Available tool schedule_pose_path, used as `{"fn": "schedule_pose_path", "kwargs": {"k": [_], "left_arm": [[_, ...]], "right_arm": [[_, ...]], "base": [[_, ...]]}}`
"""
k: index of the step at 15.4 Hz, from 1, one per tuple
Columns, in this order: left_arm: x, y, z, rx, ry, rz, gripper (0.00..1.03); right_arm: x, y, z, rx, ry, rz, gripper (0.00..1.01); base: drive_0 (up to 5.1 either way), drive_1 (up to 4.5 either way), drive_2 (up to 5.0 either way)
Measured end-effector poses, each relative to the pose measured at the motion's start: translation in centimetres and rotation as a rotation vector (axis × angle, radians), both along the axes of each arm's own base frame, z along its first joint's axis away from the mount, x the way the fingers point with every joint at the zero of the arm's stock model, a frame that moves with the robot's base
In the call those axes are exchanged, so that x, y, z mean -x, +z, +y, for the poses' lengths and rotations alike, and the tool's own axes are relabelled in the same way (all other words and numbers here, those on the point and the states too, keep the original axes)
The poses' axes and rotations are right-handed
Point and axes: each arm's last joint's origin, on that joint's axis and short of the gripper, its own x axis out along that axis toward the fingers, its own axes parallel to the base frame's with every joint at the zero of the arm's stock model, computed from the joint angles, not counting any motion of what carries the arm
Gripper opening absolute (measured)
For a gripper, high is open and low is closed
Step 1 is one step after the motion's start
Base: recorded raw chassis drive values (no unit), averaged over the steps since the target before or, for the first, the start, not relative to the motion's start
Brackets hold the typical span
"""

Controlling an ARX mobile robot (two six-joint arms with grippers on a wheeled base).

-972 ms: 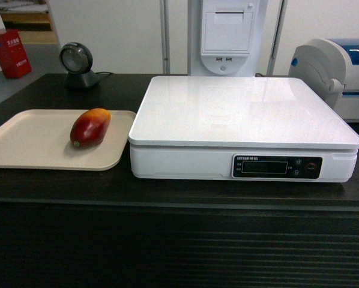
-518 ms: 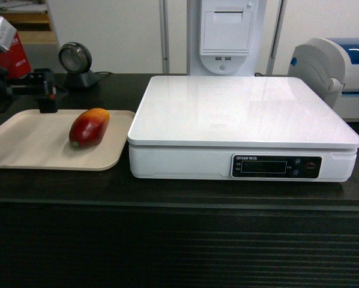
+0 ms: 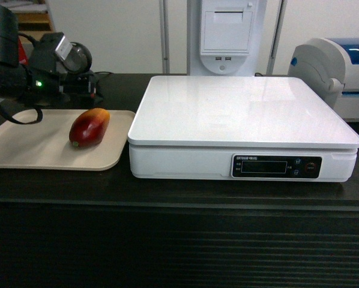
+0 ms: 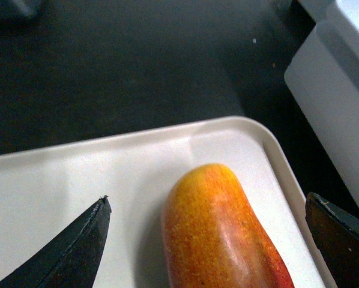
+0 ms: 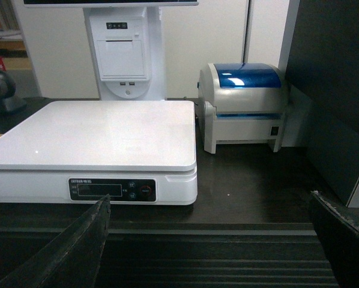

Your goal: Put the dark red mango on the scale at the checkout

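The dark red mango [image 3: 89, 127], with a yellow-orange far end, lies on a beige tray [image 3: 23, 144] at the left of the black checkout counter [image 3: 179, 198]. The white scale [image 3: 245, 111] stands just right of the tray with nothing on its platform. My left gripper [image 3: 83, 89] hovers over the tray, with the mango ahead of it. In the left wrist view that gripper [image 4: 206, 199] is open and its two black fingers stand either side of the mango [image 4: 221, 228] without touching it. My right gripper [image 5: 209, 198] is open and holds nothing, low in front of the counter's ribbed panel, facing the scale [image 5: 95, 135].
A black barcode scanner [image 3: 78, 57] sits behind the left arm. A white receipt printer stand [image 3: 227, 36] rises behind the scale. A white and blue label printer [image 5: 242, 105] stands right of the scale. The tray's right rim [image 4: 278, 162] nearly reaches the scale's side.
My left arm has come further in from the left and now hangs over the tray with the mango ahead of it. The mango and the scale have not moved.
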Motion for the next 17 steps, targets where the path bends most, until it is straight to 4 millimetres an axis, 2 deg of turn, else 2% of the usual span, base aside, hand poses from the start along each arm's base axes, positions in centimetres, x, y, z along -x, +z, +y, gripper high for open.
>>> {"fn": "schedule_pose_path", "kwargs": {"k": [3, 6, 11, 13, 14, 17], "left_arm": [[-0.2, -1.5, -0.5, -0.002, -0.003, 0.115, 0.98], [-0.3, -1.2, -0.7, -0.004, -0.016, 0.143, 0.98], [-0.5, -4.0, -0.9, -0.045, -0.033, 0.231, 0.98], [-0.6, -3.9, -1.0, -0.059, -0.039, 0.221, 0.98], [-0.7, -3.8, -1.0, -0.069, -0.042, 0.213, 0.93], [-0.7, -3.7, -1.0, -0.073, -0.045, 0.202, 0.65]], "right_arm": [[0.0, 0.0, 0.0, 0.0, 0.0, 0.0, 0.98], [0.0, 0.0, 0.0, 0.0, 0.0, 0.0, 0.98], [0.0, 0.0, 0.0, 0.0, 0.0, 0.0, 0.98], [0.0, 0.0, 0.0, 0.0, 0.0, 0.0, 0.98], [0.0, 0.0, 0.0, 0.0, 0.0, 0.0, 0.98], [0.0, 0.0, 0.0, 0.0, 0.0, 0.0, 0.98]], "base": [[0.0, 0.0, 0.0], [0.0, 0.0, 0.0], [0.0, 0.0, 0.0], [0.0, 0.0, 0.0], [0.0, 0.0, 0.0], [0.0, 0.0, 0.0]]}}
